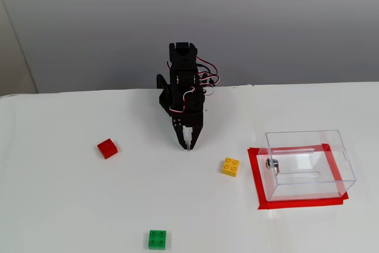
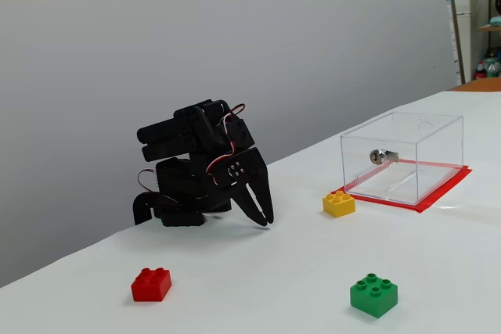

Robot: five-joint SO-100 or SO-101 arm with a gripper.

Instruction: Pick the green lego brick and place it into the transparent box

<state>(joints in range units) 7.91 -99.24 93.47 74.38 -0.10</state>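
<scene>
Green lego brick (image 1: 157, 239): small square brick with four round studs, lying flat on the bench (image 1: 59, 205); in a fixed view it sits at the bottom edge of the picture, in the other (image 2: 373, 295) at the near right.
Writing and labels: no brand, label or lettering can be read on any item in either fixed view.
Claw (image 1: 188, 145): black, two-fingered, pointing down with its tips close to the bench surface; the fingers are together or nearly so, with nothing held between them (image 2: 264, 220).
Brick relative to claw: well apart; in a fixed view the green lego brick lies below and slightly left of the claw tips, with bare bench between them.
Arm (image 1: 182, 87): black, folded low over its base at the far side of the bench, with red and white wires looping at its side.
Transparent box (image 1: 340, 158): clear, thin-walled, standing on a red taped rectangle (image 1: 254, 176) at the right of the bench; a small metal fitting (image 1: 271, 163) sits on its left wall; nothing is visible inside it (image 2: 438, 127).
Yellow brick (image 1: 230, 166): studded, between the claw and the transparent box, just left of the red tape.
Red brick (image 1: 107, 148): on the bench, left of the claw and well apart from it.
</scene>
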